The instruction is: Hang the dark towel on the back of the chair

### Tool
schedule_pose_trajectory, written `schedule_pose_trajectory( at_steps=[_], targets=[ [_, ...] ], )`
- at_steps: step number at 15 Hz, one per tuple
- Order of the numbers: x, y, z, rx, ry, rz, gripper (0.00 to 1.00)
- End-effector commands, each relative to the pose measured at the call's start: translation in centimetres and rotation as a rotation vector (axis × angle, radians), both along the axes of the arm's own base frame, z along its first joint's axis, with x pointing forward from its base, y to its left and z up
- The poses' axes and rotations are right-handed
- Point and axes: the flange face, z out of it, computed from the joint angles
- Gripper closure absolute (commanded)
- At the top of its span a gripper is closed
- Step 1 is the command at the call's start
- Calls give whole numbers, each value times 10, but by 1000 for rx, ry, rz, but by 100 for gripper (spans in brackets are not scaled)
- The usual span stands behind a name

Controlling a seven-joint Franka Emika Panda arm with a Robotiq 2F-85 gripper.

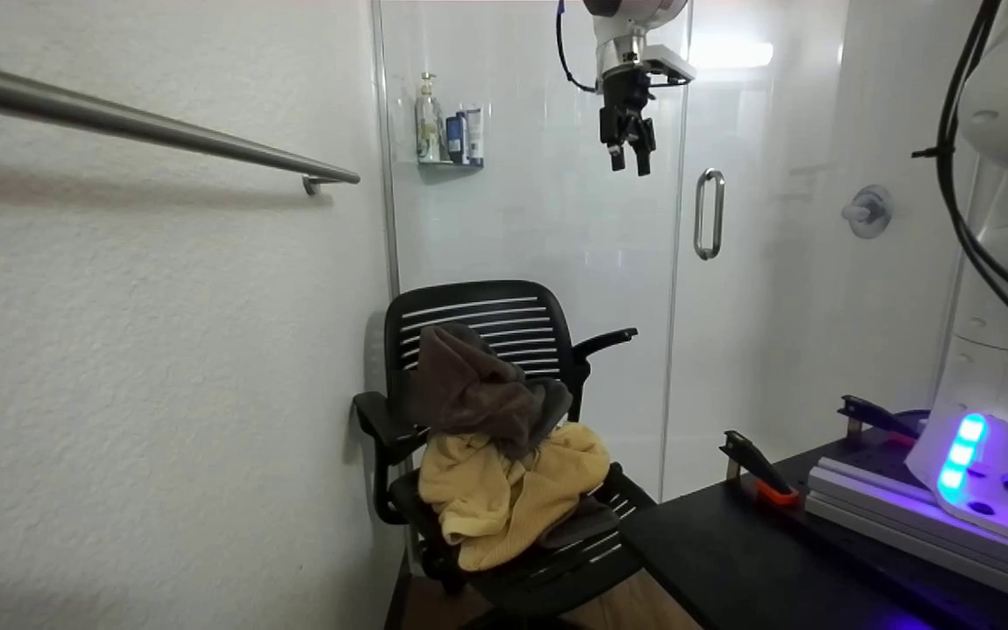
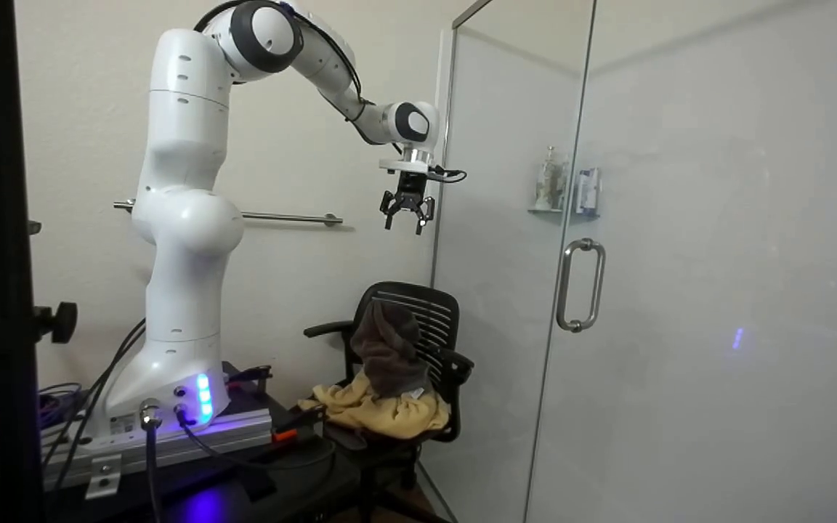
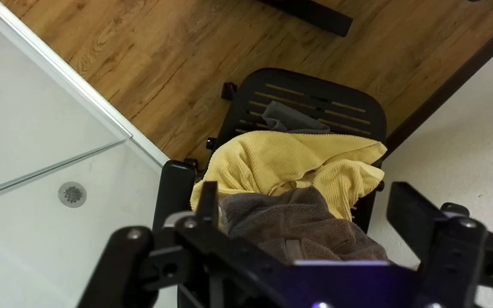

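Observation:
The dark towel (image 1: 478, 385) lies bunched in a heap on the chair (image 1: 478, 294), over a yellow cloth (image 1: 513, 499) and against the slatted backrest. In an exterior view the towel (image 2: 386, 349) rises partway up the backrest's front. My gripper (image 1: 631, 164) hangs high above the chair, pointing down, well apart from the cloths. Its fingers stand wide with nothing between them, as an exterior view of the gripper (image 2: 404, 226) also shows. From above, in the wrist view, the towel (image 3: 289, 218) appears between the fingers but far below; its lower part is hidden by the gripper body.
A grey cloth end (image 3: 293, 119) pokes out on the seat; whether it belongs to the towel is unclear. Armrests (image 1: 605, 341) flank the backrest. A wall with a towel bar (image 1: 163, 127), a glass shower door with a handle (image 2: 599, 283) and a black table (image 1: 731, 542) surround the chair.

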Motion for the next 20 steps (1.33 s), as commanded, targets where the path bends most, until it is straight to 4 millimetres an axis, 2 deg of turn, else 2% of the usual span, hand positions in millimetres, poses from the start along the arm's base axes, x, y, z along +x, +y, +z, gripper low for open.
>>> schedule_pose_trajectory(
  at_steps=[1,4,7,9,11,12,13,15,17,18,20],
  targets=[
    [10,-2,-44,-9,-23,-46,0],
    [27,30,-114,30,-26,1,0],
    [34,93,-179,40,-22,135,0],
    [34,136,-202,10,-19,251,0],
    [27,153,-214,-43,2,332,0],
    [25,148,-214,-14,4,279,0],
    [22,158,-219,-27,9,308,0],
    [22,161,-219,-36,7,323,0],
    [26,113,-217,-10,-1,229,0],
    [30,97,-213,7,-25,203,0],
    [52,61,-198,70,-103,165,0]
  ],
)
